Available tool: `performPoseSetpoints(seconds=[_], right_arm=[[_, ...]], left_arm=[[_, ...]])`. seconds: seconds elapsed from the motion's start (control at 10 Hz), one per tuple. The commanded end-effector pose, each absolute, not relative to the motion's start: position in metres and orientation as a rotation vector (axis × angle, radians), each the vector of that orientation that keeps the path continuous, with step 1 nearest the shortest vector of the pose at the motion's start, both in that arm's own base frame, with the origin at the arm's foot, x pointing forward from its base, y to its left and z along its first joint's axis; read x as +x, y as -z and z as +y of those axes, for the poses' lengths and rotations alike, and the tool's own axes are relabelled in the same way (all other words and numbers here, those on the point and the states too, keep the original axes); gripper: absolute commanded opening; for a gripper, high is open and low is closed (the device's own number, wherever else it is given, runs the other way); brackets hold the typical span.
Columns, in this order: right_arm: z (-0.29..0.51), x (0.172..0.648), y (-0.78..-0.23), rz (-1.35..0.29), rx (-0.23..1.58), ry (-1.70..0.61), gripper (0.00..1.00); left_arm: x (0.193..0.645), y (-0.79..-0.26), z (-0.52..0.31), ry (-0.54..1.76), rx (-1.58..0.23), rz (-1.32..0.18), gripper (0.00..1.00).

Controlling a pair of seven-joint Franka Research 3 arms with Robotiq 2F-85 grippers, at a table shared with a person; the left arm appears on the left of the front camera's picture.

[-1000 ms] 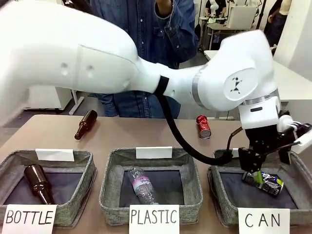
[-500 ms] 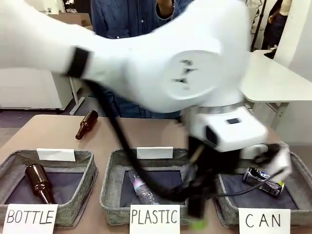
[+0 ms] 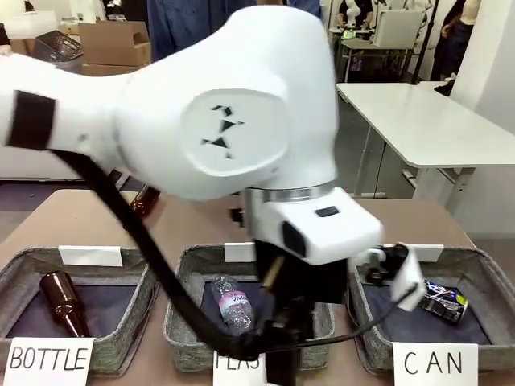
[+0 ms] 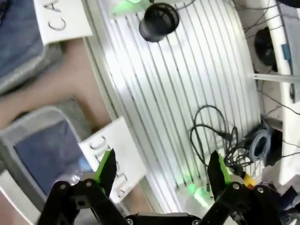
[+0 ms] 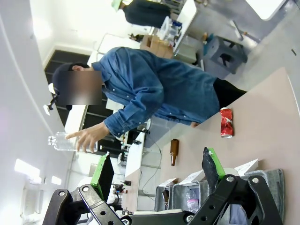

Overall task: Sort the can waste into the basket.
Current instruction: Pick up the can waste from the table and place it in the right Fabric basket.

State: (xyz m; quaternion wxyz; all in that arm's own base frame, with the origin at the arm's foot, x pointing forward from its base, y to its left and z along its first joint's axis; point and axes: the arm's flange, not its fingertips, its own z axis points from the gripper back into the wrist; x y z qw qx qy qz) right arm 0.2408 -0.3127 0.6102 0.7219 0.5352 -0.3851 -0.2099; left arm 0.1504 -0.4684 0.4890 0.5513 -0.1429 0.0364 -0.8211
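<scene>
The dark blue-black can [image 3: 445,300] lies on the dark floor of the grey CAN basket [image 3: 376,331] at the right. On the bare table beyond the baskets lies the red can [image 5: 226,122]; in the front view my arm hides it. My left gripper [image 4: 161,172] hangs open and empty over the table's near edge, by the PLASTIC sign [image 4: 116,160], with the CAN sign [image 4: 62,19] farther off. My right gripper [image 5: 157,169] is open and empty, held high and facing the person.
My left arm [image 3: 217,129] blocks the middle of the front view. A clear bottle [image 3: 232,303] lies in the PLASTIC basket [image 3: 180,320] and a brown bottle [image 3: 63,300] in the BOTTLE basket [image 3: 129,265]. Another brown bottle [image 5: 174,151] lies on the table. The person holds a clear bottle [image 5: 59,141].
My left arm has swung from over the CAN basket leftward and toward the near edge. The dark can stays in the basket.
</scene>
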Motion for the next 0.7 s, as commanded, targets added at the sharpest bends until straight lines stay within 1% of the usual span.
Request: performPoseSetpoints(seconds=[0.0,0.1,0.2,0.3,0.4,0.6], right_arm=[[-0.312,0.239,-0.612,-0.843,1.177,0.457,1.0],[-0.313,0.241,-0.61,-0.851,1.182,0.464,1.0],[-0.298,0.236,-0.611,-0.796,1.184,0.428,1.0],[-0.276,0.245,-0.607,-0.748,1.233,0.398,1.0],[-0.253,0.252,-0.601,-0.682,1.262,0.354,1.0],[-0.199,0.255,-0.595,-0.439,1.374,0.242,1.0]], left_arm=[[0.155,-0.491,-0.476,1.973,-0.325,0.088,1.0],[0.15,-0.489,-0.468,1.943,-0.338,0.086,1.0],[0.189,-0.487,-0.433,1.775,-0.474,0.098,1.0],[0.213,-0.484,-0.39,1.635,-0.511,0.03,1.0],[0.221,-0.482,-0.343,1.511,-0.578,-0.057,1.0],[0.205,-0.493,-0.236,1.241,-0.664,-0.277,1.0]])
